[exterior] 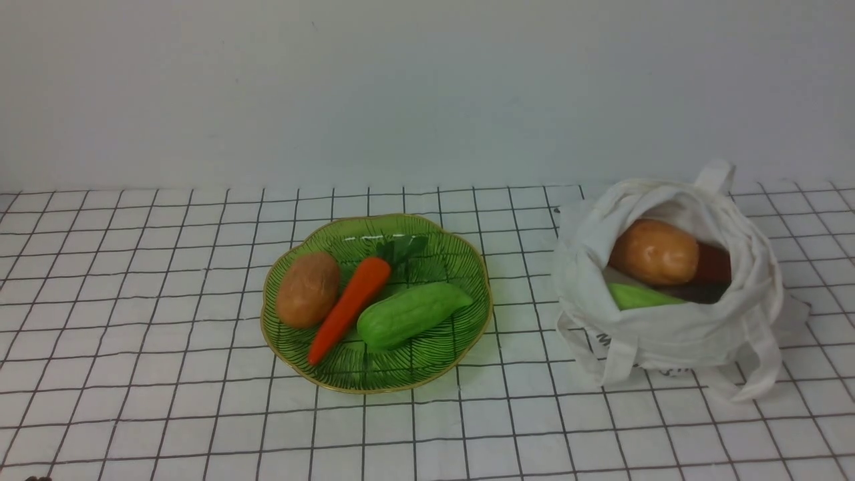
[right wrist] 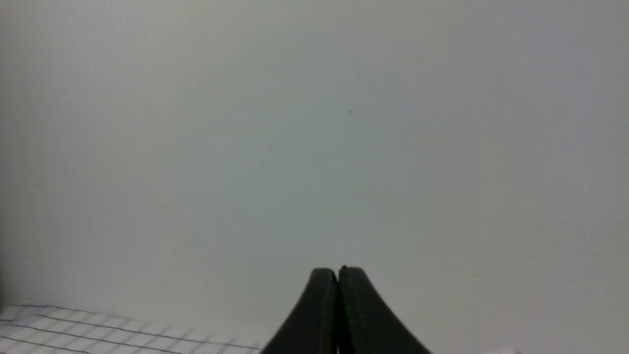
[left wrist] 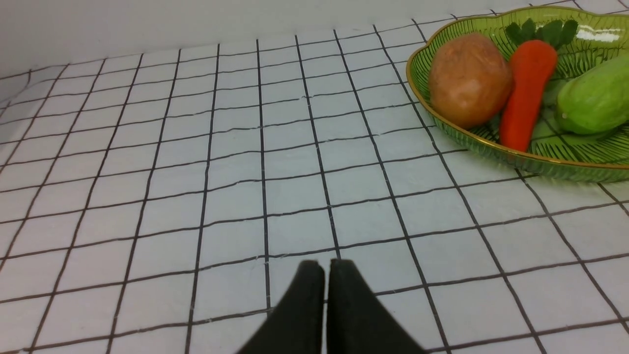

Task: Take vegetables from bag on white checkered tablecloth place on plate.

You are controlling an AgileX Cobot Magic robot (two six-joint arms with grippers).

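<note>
Inside the slumped white cloth bag (exterior: 668,321) a tan potato (exterior: 653,252) and a pale green gourd (exterior: 638,296) show only partly, a reddish-brown thing (exterior: 713,264) stays unclear, and both the left gripper (left wrist: 327,268) and the right gripper (right wrist: 338,275) are closed, empty.

A plain pale grey-white wall (exterior: 427,87) runs straight across behind the table, bare and matte, with only a couple of faint specks on it. It meets the tabletop in a level line. The light is soft and even, a little cool, casting only weak shadows. In the right wrist view the same blank wall (right wrist: 314,123) fills nearly everything, dimmer toward the edges.
</note>
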